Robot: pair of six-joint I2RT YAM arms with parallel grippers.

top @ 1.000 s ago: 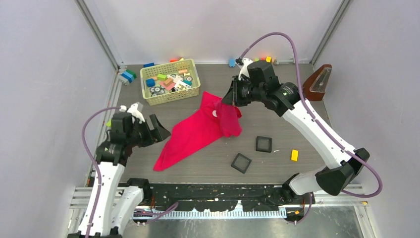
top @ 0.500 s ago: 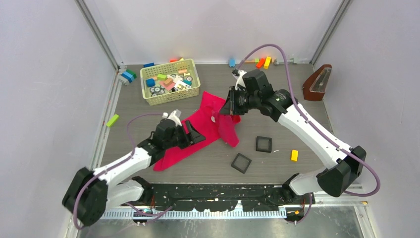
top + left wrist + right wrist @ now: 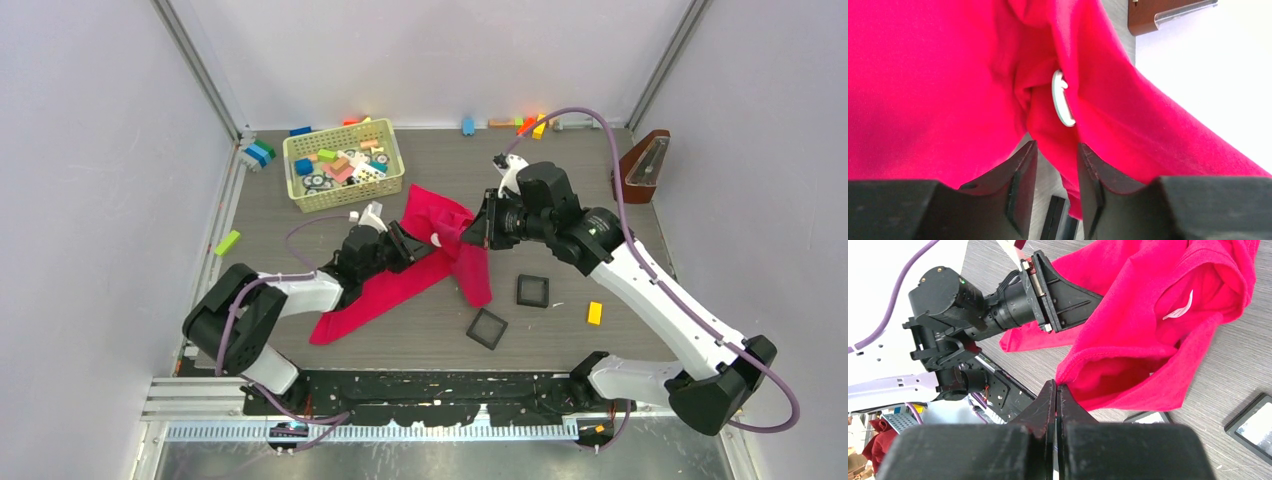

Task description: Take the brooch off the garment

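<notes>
The crimson-pink garment [image 3: 400, 275] lies mid-table, its right part lifted. My right gripper [image 3: 484, 228] is shut on the garment's hem [image 3: 1083, 367] and holds it off the table; in the right wrist view the gripper [image 3: 1057, 386] pinches the cloth edge. The brooch [image 3: 436, 240] is a tiny pale disc on the cloth. In the left wrist view the brooch [image 3: 1062, 98] shows edge-on in a fold, just beyond my left gripper [image 3: 1055, 152]. The left gripper [image 3: 410, 243] is open, with nothing between its fingers.
A yellow-green basket [image 3: 392, 176] of toy blocks stands at the back left. Two black square trays [image 3: 532, 290] [image 3: 487, 328] and a yellow block [image 3: 594, 313] lie to the right. A brown wedge [image 3: 640, 167] stands at the back right; a green block [image 3: 227, 242] lies at the left edge.
My left arm has swung from the table's left side to the garment, ending with its open fingers at the brooch. My right gripper, still holding the cloth, shifted slightly right and nearer.
</notes>
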